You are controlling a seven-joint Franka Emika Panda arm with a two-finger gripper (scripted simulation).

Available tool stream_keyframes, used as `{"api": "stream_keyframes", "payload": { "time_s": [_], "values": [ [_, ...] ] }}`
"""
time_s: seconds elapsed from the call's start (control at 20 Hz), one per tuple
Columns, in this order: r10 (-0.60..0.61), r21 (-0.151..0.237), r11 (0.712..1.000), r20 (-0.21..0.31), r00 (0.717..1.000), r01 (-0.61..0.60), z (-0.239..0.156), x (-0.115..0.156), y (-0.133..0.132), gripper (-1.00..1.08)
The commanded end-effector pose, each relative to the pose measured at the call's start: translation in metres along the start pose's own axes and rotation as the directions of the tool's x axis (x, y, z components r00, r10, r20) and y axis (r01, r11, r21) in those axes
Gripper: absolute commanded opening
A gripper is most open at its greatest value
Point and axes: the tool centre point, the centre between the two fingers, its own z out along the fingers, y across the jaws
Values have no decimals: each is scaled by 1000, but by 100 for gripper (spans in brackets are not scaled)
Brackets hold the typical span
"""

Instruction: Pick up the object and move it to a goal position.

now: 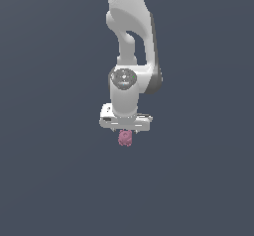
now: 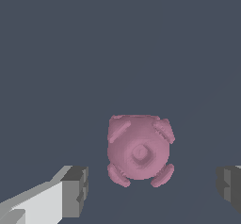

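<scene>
Flat slate-grey ground fills both views to every edge. Directly below the white gripper [image 1: 125,129] lies the pink object [image 1: 125,138] — in the wrist view its fingers [image 2: 75,190] stand spread wide, clear of the lump [image 2: 139,150] on both sides.

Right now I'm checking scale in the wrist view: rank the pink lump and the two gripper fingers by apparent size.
1. Pink lump, clearly largest.
2. White-and-grey finger.
3. Other finger, cropped by the frame edge, so its rank below the first finger is unsure.
</scene>
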Motion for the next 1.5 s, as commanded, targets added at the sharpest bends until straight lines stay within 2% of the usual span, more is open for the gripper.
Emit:
{"api": "stream_keyframes", "payload": {
  "time_s": [0.0, 0.4, 0.85, 1.1, 1.15, 1.45],
  "values": [
    [7, 0, 1000, 4, 1000, -7, 8, 1, -1, 100],
    [9, 0, 1000, 7, 1000, -9, 15, 1, -1, 100],
    [10, 0, 1000, 6, 1000, -10, 56, -1, -1, 100],
    [10, 0, 1000, 6, 1000, -10, 63, 1, -2, 100],
    [10, 0, 1000, 6, 1000, -10, 63, 1, -2, -100],
    [10, 0, 1000, 6, 1000, -10, 63, 1, -2, -100]
  ]
}}
